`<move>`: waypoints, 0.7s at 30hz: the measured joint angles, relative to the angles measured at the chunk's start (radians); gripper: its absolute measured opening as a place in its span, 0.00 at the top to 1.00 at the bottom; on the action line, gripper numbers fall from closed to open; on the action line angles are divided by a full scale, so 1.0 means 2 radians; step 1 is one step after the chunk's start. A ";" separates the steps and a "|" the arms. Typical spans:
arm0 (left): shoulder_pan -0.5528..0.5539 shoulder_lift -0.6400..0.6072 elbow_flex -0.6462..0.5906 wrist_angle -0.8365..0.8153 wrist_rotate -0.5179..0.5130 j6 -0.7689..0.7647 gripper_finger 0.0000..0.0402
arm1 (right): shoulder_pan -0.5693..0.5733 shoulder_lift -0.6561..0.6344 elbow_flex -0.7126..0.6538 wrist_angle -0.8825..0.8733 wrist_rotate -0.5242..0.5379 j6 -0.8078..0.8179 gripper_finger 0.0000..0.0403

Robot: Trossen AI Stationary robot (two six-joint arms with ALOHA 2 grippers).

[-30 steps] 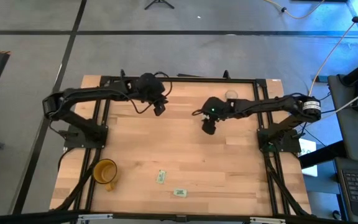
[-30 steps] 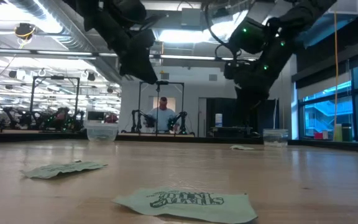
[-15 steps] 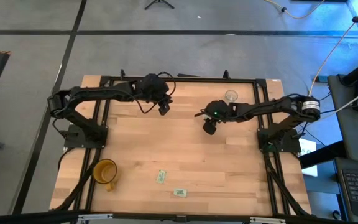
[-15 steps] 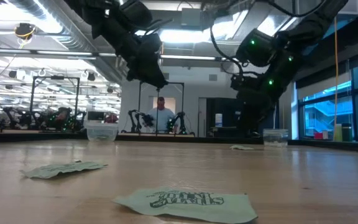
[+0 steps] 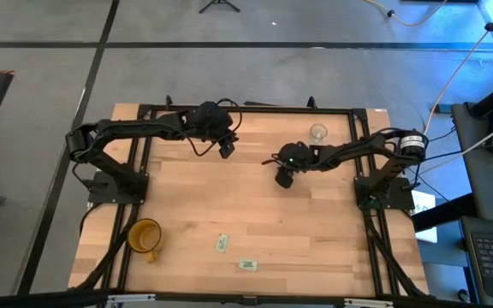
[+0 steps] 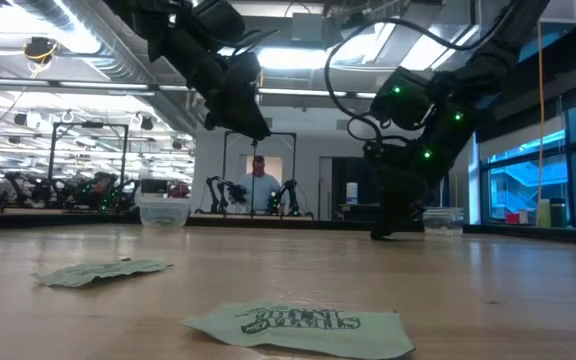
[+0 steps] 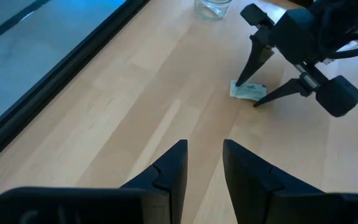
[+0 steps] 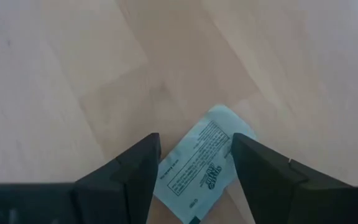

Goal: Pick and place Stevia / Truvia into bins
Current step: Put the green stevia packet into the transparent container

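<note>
Wooden table (image 5: pixel 315 222), light planks inside a black frame, seen whole only from the high view. Left arm (image 5: pixel 135 128): reaches from the left edge along the far side; left gripper (image 5: pixel 226 150) hangs above the far middle of the table, well off the surface in the low view, jaws a narrow gap apart and holding nothing, as its own wrist view shows. Right arm (image 5: pixel 358 150): reaches in from the right; right gripper (image 5: pixel 284 180) is down at the table right of centre, jaws spread wide with the tips at the wood. Yellow-orange mug (image 5: pixel 145 237): near left corner, visible in the high view only. Cloudy wide cup (image 6: pixel 164 212): at the far left of the table in the low view; the high view hides it under the left arm. Clear cup (image 5: pixel 317 133): far side, just beyond the right gripper; the low view puts it right of that gripper. Sachet under the right gripper (image 8: pixel 199 167): flat on the wood between the two spread fingers, not pinched; the right wrist view shows its print, the left wrist view shows it from afar, the high view hides it. Two more sachets lie near the front edge: one (image 5: pixel 222 243) left of the other (image 5: pixel 246 265). A person (image 6: pixel 259 185) stands in the room beyond, low view only.
</note>
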 joint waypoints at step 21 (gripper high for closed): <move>0.000 0.000 0.000 0.000 -0.002 0.002 0.76 | 0.000 -0.010 0.019 -0.024 -0.012 -0.029 0.78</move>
